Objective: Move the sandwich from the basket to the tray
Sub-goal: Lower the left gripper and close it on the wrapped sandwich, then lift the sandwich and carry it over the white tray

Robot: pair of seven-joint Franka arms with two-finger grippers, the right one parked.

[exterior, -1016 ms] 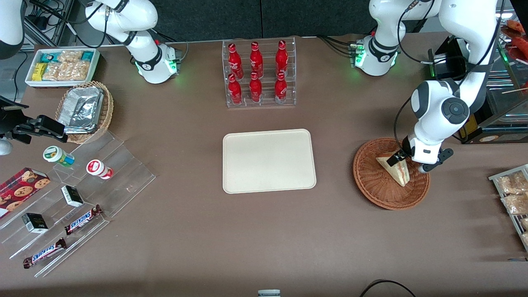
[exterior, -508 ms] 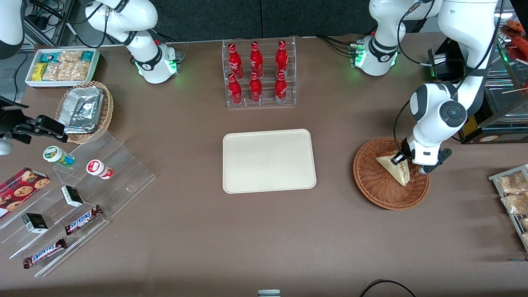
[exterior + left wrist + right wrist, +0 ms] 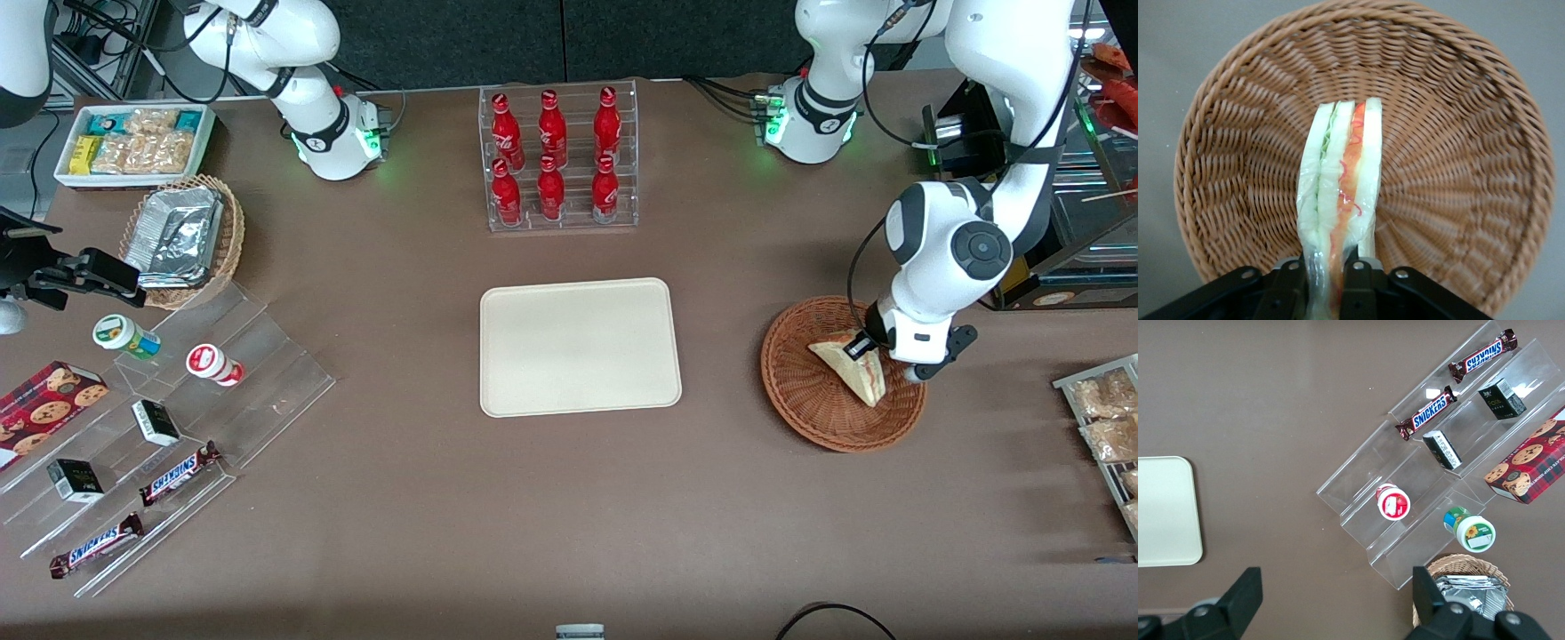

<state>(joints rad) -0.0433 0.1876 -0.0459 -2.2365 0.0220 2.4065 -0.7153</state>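
Your left arm's gripper [image 3: 869, 356] is down in the round reddish-brown woven basket [image 3: 805, 404], which sits on the brown table [image 3: 569, 516] toward the working arm's end. In the front view the gripper sits at the part of the basket farther from the camera, with the white wrist housing right above it.

The sandwich [image 3: 849, 366], a pale triangular wedge, is in the basket, and one end of it runs up between the jaws. In the wrist view you see the sandwich [image 3: 1341, 193] standing on edge with its cut side facing the camera: white bread layers, a red-orange strip and pale green filling. Its near end passes between the two black fingers [image 3: 1293, 280], which press against its bread faces on either side, so the jaws are grasping the sandwich. Its other end points toward the middle of the basket [image 3: 1458, 153], over the woven floor. The wedge is not lifted off the weave but still touching it.

The cream-coloured tray [image 3: 580, 347] lies flat at the middle of the table, well apart from the basket, with nothing on it. The tray's corner [image 3: 1168, 513] also shows in the right wrist view
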